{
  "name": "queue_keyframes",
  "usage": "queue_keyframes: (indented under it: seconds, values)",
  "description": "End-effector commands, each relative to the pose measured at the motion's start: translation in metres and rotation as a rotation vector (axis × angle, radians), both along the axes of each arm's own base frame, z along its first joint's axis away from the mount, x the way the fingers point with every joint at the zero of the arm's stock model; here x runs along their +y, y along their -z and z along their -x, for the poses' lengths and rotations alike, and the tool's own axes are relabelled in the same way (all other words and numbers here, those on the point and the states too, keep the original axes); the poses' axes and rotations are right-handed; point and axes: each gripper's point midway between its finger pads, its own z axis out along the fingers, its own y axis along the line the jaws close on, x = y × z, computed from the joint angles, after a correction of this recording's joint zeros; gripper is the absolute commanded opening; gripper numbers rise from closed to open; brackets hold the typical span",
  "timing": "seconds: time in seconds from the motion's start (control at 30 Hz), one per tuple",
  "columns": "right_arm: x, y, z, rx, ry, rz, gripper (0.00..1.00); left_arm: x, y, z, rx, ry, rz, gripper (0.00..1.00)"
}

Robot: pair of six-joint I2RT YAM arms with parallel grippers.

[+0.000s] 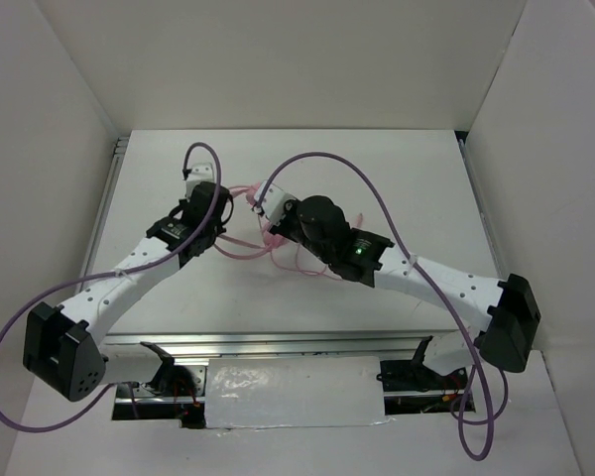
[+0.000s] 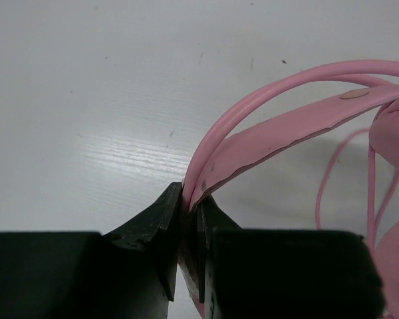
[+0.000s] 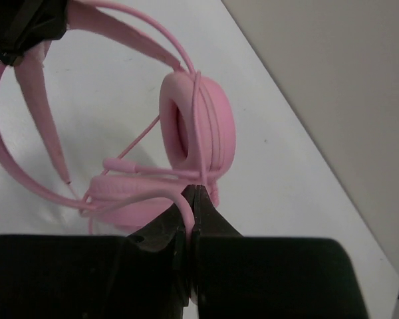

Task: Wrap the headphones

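The pink headphones [image 1: 250,216] hang above mid-table between my two grippers. My left gripper [image 2: 191,194] is shut on the thin headband [image 2: 272,136], which arcs away to the right towards an ear cup [image 2: 394,133]. My right gripper [image 3: 193,193] is shut on the thin pink cord [image 3: 161,194], just below an upright ear cup [image 3: 209,126]. A strand of cord [image 3: 198,100] runs over that cup. The second ear cup [image 3: 130,203] is to its left, with loose cord and a plug sleeve [image 3: 120,164] over it. In the top view, the left gripper [image 1: 225,206] and right gripper [image 1: 268,210] stand close together.
Thick purple robot cables [image 1: 352,169] loop above both arms and hang off the near edge [image 1: 5,347]. White walls enclose the table [image 1: 307,149] at the back and sides. In the right wrist view the right wall [image 3: 346,86] rises close beside the ear cup.
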Motion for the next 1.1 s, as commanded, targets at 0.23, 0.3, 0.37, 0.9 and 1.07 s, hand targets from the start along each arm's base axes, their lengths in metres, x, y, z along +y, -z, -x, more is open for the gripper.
queue_keyframes:
  seconds: [0.23,0.3,0.37,0.9,1.07]
  values:
    - [0.008,-0.013,-0.046,-0.137,-0.015,-0.005,0.00,-0.059,0.015,-0.002,-0.099,0.349,-0.038,0.00]
    - [0.009,0.001,-0.049,-0.089,-0.027,0.010,0.00,-0.065,0.017,0.001,-0.104,0.403,-0.031,0.00]
    - [0.009,0.009,-0.048,-0.041,-0.052,0.018,0.01,-0.073,0.017,0.004,-0.112,0.464,-0.015,0.00]
    - [-0.002,0.027,-0.044,0.251,-0.256,-0.005,0.21,-0.106,0.026,0.027,-0.116,0.742,0.025,0.00]
    - [-0.006,0.034,-0.055,0.275,-0.229,-0.005,0.86,-0.112,0.021,0.032,-0.134,0.783,0.048,0.00]
